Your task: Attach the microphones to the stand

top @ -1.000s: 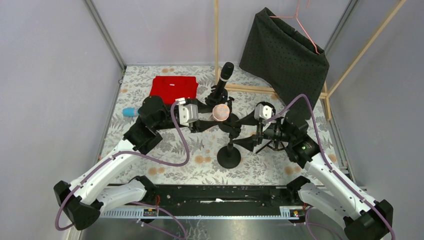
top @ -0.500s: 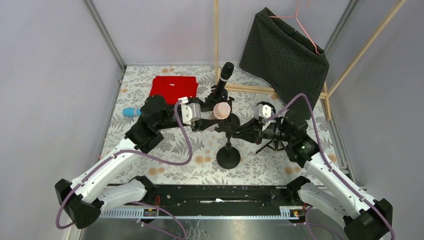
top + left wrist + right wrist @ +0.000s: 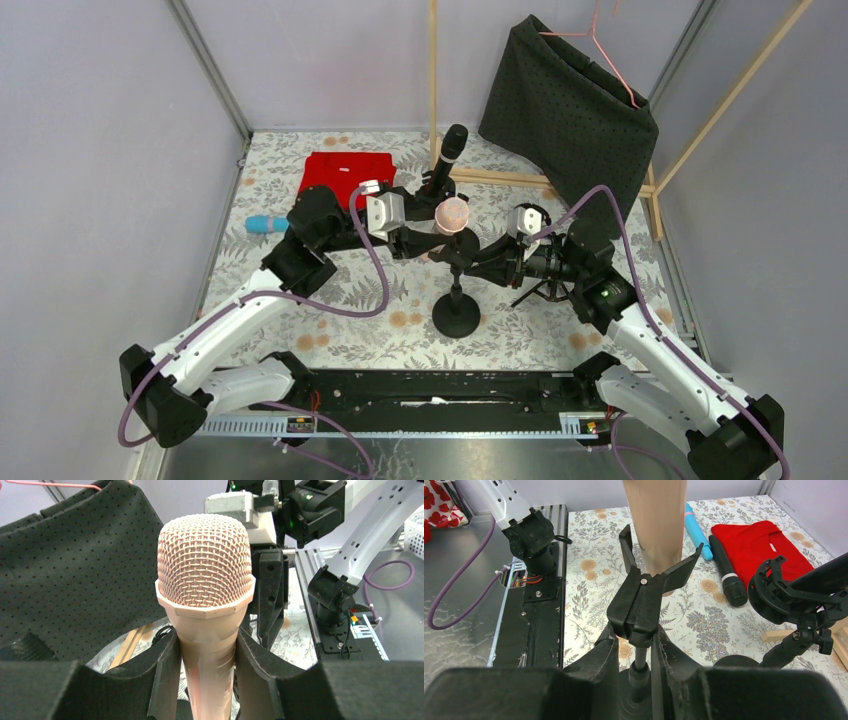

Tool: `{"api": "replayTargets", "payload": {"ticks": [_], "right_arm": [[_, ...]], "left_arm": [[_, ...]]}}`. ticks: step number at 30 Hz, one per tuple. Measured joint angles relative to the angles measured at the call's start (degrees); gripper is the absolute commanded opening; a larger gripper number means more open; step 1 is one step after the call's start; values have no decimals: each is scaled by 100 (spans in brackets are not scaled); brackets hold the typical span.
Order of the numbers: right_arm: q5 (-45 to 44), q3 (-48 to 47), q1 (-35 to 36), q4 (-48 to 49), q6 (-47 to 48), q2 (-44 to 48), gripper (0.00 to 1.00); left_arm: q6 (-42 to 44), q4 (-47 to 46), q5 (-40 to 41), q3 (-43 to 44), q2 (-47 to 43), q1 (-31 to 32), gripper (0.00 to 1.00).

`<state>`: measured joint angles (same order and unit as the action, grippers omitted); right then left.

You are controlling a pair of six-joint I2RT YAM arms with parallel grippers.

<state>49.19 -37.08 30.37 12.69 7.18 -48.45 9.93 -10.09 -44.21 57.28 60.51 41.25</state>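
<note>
left tool [image 3: 207, 652]: clamps pink microphone [image 3: 202, 555], lower shaft cut off by frame | right tool [image 3: 634, 655]: narrow, pinching stand [image 3: 640, 602] stem

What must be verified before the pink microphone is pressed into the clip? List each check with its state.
1. Grip of left jaws on peach-pink microphone: ok.
2. Grip of right jaws on stand stem under the clip: ok.
3. Microphone body between the clip's prongs: ok.
4. Microphone fully seated in clip: cannot tell.
5. Loose blue microphone and black microphone lie apart from the clip: ok.
</note>
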Motion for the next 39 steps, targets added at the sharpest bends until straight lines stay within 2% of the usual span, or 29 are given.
{"api": "replayTargets", "payload": {"ticks": [10,22,23,24,27,30,37,39], "right_arm": [[2,-2,0,2,0,-7,0],[4,-2,0,-2,2,-4,1],[4,0,0,-4,2,-4,6],[4,0,0,-4,2,-4,18],[4,0,0,-7,2,-4,46],[-4,0,0,-15,24,-4,58],[-24,0,0,-87,35,4,95],[-26,0,-2,-90,28,9,100]], "left_arm": [[-463,-728,-57,-238,63,61,0],[-643,-1132,-57,-522,79,70,0],[-654,-1152,-57,-533,83,70,0],[-662,-1167,-57,-535,94,70,0],[-675,-1187,-57,-535,118,70,0],[-688,-1189,-50,-535,122,70,0],[-702,-1193,-57,-535,122,105,1],[-702,-1193,-55,-535,122,105,19]]}}
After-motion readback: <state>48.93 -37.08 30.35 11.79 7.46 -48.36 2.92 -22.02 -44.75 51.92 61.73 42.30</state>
